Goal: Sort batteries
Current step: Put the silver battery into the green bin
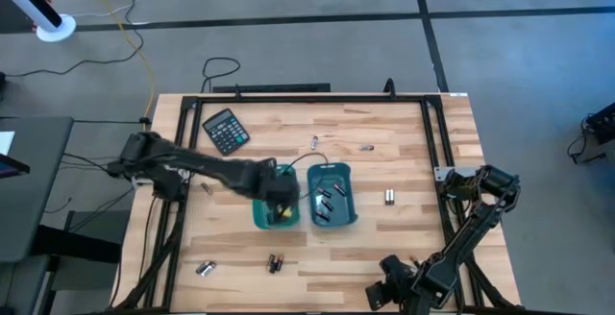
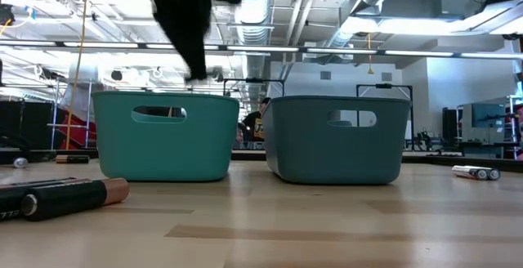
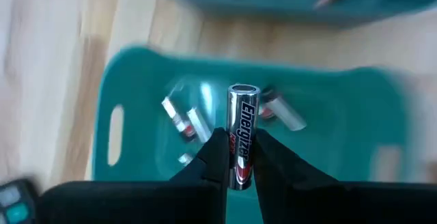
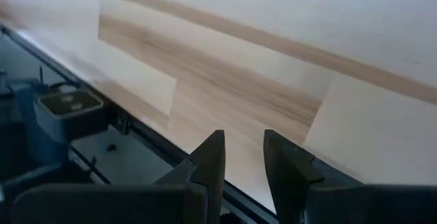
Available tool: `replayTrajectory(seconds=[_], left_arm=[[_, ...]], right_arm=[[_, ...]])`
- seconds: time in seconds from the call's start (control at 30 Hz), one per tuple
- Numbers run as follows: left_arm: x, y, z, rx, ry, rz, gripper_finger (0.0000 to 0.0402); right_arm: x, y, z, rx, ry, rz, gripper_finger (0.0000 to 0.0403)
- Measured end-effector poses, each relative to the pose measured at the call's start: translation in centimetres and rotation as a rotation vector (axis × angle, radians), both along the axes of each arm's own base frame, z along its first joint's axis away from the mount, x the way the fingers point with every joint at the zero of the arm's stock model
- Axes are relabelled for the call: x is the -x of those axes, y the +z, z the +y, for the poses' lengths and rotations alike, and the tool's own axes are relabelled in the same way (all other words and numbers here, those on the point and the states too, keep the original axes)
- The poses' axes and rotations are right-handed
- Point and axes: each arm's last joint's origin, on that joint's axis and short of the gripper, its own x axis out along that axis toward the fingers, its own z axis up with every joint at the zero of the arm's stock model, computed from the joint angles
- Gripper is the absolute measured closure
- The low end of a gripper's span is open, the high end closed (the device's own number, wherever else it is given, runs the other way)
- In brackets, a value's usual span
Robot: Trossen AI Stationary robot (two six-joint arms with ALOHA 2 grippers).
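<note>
I am holding a silvery cylindrical battery [image 3: 241,136] in the closed left tool [image 3: 239,157], above the left teal plastic bin [image 3: 123,80]; the right tool [image 4: 244,157] is waiting slightly open.

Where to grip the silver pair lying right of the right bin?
Take one cell of the silver pair across its round body at mid-length, coming straight down. They lie flat, side by side on open table, clear of the right bin, so fingers should straddle one cell's ends-free middle.

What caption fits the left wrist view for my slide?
Left gripper holds a silver battery above the left teal bin, where other silver cells already lie.
</note>
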Motion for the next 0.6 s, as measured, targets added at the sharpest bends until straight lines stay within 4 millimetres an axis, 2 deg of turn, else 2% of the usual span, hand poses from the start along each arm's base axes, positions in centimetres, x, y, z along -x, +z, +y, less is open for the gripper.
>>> replayTrajectory(seconds=[0.1, 0.27, 0.47, 0.6], left_arm=[[-0.4, -1.9, 2.0, 0.011, 0.0, 0.06, 0.0366], [-1.0, -4.7, 3.8, 0.111, -0.021, 0.004, 0.0366], [-0.3, -6.7, 5.1, 0.19, 0.019, 0.019, 0.0366], [0.0, -7.7, 5.1, 0.215, 0.0, 0.013, 0.0366]], right_arm=[[0.0, 0.0, -0.1, -0.014, -0.035, 0.011, 0.0285], [-0.7, 0.7, -0.4, 0.001, -0.06, 0.022, 0.0285], [-1.8, 1.7, -1.3, 0.064, -0.094, 0.06, 0.0285], [-2.5, 2.4, -1.8, 0.087, -0.113, 0.076, 0.0285]])
